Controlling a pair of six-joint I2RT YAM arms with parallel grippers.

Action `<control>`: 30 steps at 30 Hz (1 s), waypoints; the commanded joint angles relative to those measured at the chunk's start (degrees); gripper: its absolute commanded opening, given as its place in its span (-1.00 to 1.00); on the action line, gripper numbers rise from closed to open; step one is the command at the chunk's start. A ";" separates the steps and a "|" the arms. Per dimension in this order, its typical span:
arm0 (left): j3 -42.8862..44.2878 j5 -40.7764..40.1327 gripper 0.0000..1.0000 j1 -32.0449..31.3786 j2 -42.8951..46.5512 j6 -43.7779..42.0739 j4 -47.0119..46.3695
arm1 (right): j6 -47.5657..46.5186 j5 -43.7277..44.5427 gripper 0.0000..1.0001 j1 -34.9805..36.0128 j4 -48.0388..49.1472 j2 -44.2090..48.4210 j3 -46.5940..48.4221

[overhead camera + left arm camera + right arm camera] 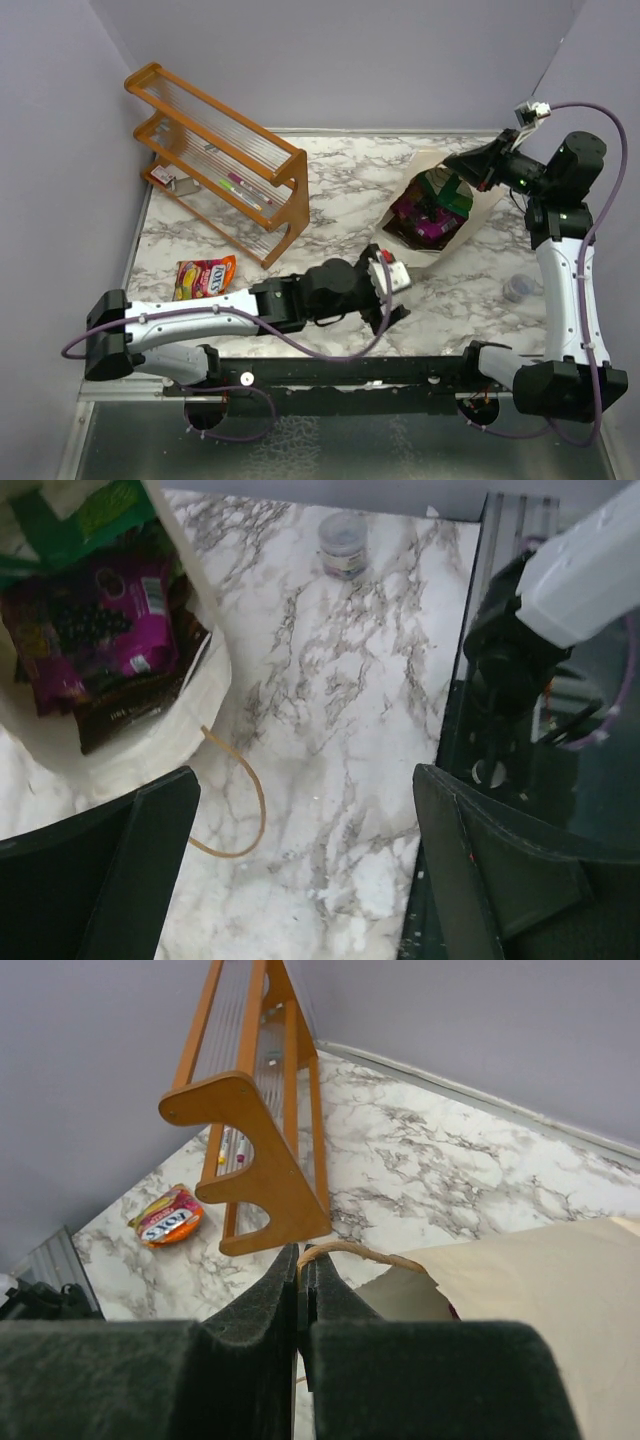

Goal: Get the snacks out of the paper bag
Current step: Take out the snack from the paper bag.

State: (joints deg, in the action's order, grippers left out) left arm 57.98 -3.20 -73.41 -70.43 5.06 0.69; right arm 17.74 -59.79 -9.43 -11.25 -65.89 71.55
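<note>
Snacks outside the bag number one: an orange-red candy bag point(205, 277), glossy and crinkled, lying flat on the marble-patterned desk point(350, 180) just in front of the rack. One beige paper bag point(470, 222) lies tipped on its side at the right of the desk, mouth facing the arms. At least three shiny packets show inside it: a green packet point(90, 515), a purple packet point(110, 620) and a dark brown packet point(130, 708). They overlap, so any beneath are hidden.

The bag has two thin brown string handles. One handle point(245, 810) loops loose on the desk. The other handle point(370, 1251) runs into the tips of the right gripper point(300, 1255), whose jaws are pressed together on it. The left gripper point(303, 775) hangs near the bag mouth, jaws wide apart, holding nothing.

One orange slatted wooden rack point(225, 150) stands at the far left with thin pens point(240, 187) on it, too small to count surely. One small clear round jar point(345, 545) sits apart on the desk.
</note>
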 commanded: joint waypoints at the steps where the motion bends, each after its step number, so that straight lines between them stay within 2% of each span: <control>1: -1.29 -8.49 0.84 -4.79 -4.12 -26.68 -14.01 | -1.36 2.28 -0.97 -0.06 -0.66 3.19 -1.71; 4: -4.95 -8.50 0.97 -4.75 -8.01 -43.61 -25.75 | -0.91 0.95 -0.97 -0.06 0.10 4.09 -2.57; 7: -1.87 -8.43 0.98 -3.05 -14.97 -53.13 -29.23 | -0.31 -1.88 -0.97 0.13 1.57 4.68 -3.38; 12: 5.07 -2.72 0.93 2.75 -25.32 -60.90 -33.05 | -2.30 -0.90 -0.97 3.44 0.36 4.63 -3.62; 16: 10.31 -0.21 0.70 6.74 -32.83 -67.29 -37.47 | -4.03 0.81 -0.97 5.61 -1.59 5.17 -3.27; 18: 12.09 2.25 0.69 8.30 -34.93 -68.22 -39.53 | -4.65 0.91 -0.97 6.34 -2.05 5.33 -2.95; 25: 18.20 6.78 0.67 11.26 -43.07 -75.36 -34.78 | -5.06 1.30 -0.97 6.97 -2.91 5.16 -1.64; 29: 20.95 7.91 0.66 12.76 -46.78 -77.10 -36.88 | -5.13 1.36 -0.97 7.04 -3.86 4.69 0.20; 30: 21.92 8.33 0.60 13.13 -47.55 -77.28 -37.50 | -5.10 0.89 -0.97 7.05 -3.87 4.53 0.47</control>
State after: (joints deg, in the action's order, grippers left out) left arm 76.27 1.04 -61.52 -114.78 -68.47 -34.20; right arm 13.19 -59.09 -2.94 -14.63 -62.17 68.53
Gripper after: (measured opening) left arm 0.835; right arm 0.020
